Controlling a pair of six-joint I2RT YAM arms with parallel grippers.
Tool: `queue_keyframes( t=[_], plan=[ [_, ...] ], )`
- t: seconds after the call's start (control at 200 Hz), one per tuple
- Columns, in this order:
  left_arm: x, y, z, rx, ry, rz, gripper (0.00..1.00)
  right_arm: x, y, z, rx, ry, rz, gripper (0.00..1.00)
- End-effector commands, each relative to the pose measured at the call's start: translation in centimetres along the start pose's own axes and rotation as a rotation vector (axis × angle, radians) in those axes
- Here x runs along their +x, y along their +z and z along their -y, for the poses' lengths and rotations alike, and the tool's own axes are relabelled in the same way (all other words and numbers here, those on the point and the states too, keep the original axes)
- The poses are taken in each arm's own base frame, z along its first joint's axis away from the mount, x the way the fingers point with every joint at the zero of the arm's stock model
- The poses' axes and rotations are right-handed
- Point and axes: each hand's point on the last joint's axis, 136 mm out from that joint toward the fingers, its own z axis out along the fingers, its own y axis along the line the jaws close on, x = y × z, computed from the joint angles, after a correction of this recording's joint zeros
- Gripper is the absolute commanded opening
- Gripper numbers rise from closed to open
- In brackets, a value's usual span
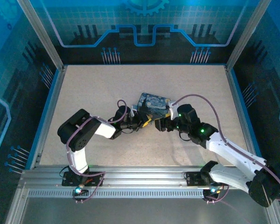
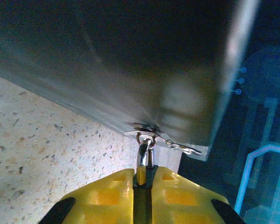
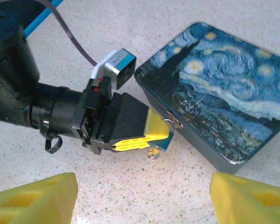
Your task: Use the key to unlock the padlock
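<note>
Steadying the padlock (image 2: 143, 157) at the painted tin's (image 3: 224, 93) hasp (image 2: 147, 135) with the left gripper (image 3: 157, 136) pinched shut on it, have the wide-open, empty right gripper (image 3: 142, 198) opposite close squarely on what looks like the key (image 3: 152, 153), dangling just beneath the padlock, and twist without tugging.

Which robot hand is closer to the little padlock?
Left. The left gripper is clamped right on the padlock, which hangs at the tin's latch. The right gripper is open and set back from it, not touching.
</note>
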Motion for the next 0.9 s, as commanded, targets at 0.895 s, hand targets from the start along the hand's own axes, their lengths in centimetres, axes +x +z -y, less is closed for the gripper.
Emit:
queue_keyframes(
  t=[0.895],
  plan=[
    [0.7, -2.7, 4.2, 0.056, -0.086, 0.101, 0.0, 3.9, 4.4, -1.2, 0.15, -1.127, -0.112, 0.74]
  ],
)
